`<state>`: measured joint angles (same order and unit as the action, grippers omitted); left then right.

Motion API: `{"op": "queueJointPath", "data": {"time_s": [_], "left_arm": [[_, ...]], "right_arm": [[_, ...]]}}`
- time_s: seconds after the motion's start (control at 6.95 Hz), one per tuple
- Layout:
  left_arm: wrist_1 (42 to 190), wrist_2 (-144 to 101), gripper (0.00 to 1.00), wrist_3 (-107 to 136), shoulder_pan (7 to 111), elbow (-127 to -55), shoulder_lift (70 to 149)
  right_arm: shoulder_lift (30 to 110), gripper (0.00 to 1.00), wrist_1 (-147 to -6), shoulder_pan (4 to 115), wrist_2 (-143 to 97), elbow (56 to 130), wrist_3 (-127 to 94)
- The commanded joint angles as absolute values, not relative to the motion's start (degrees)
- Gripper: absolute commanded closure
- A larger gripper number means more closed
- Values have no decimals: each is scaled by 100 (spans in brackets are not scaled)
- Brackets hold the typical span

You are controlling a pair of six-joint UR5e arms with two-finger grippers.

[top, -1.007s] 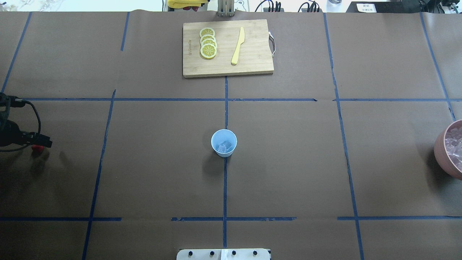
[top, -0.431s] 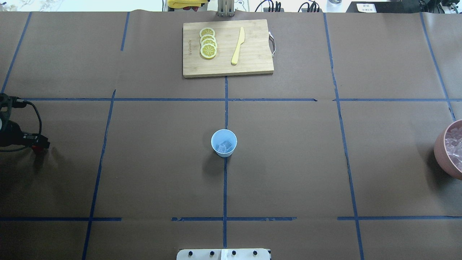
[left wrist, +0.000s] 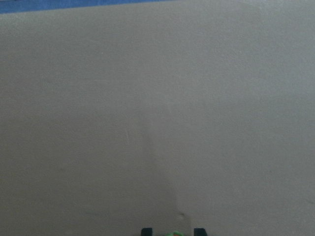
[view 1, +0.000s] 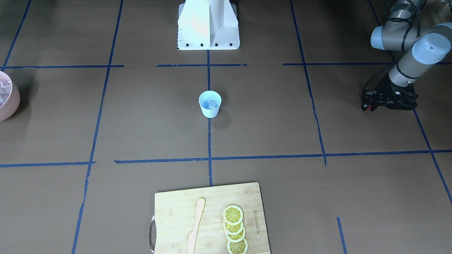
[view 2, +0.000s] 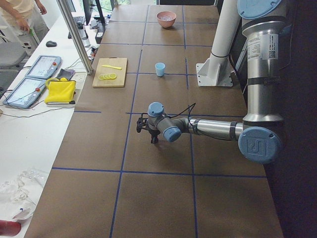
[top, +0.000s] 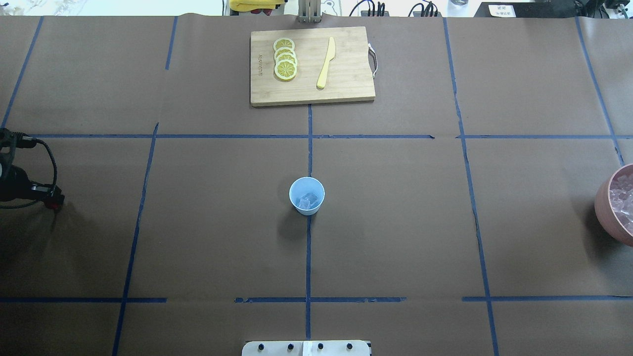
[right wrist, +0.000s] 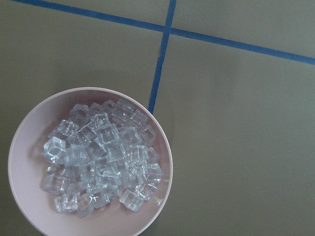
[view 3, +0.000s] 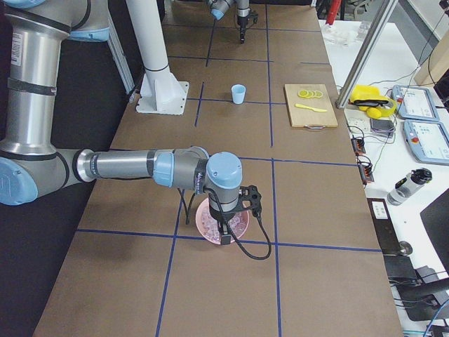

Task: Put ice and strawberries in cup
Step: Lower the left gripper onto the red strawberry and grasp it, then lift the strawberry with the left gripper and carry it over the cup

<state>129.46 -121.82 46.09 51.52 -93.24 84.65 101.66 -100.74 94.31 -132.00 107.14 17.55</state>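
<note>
The light blue cup [top: 306, 195] stands at the table's middle with a few ice cubes [top: 307, 200] in it; it also shows in the front view [view 1: 209, 103]. My left gripper [top: 54, 197] is far to the cup's left, low over the table, shut on a small red strawberry [top: 59, 201]. The left wrist view shows its green top [left wrist: 172, 233] between the fingertips. My right gripper [view 3: 223, 235] hangs over the pink bowl [right wrist: 29, 128] of ice [right wrist: 98, 157]; I cannot tell whether it is open or shut.
A wooden cutting board [top: 346, 89] at the far middle holds lemon slices [top: 285, 59] and a yellow knife [top: 326, 62]. The pink bowl [top: 604, 207] sits at the table's right edge. The robot's base [view 1: 208, 24] stands at the near side.
My left gripper has closed around the strawberry. The cup and bowl have not moved.
</note>
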Motion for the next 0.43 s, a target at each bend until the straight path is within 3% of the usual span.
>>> {"op": "queueJointPath", "data": {"time_s": [0.0,0.29], "left_arm": [[12641,-12199,100,4597,5168,-9709,8499],[11179,-12199,100,4597,5203,-10569,8865]], "right_arm": [[10169,1,-10081,9431,-13201,10731,1749],[10195,1,-10081,9431,-13201,10758,1723]]}}
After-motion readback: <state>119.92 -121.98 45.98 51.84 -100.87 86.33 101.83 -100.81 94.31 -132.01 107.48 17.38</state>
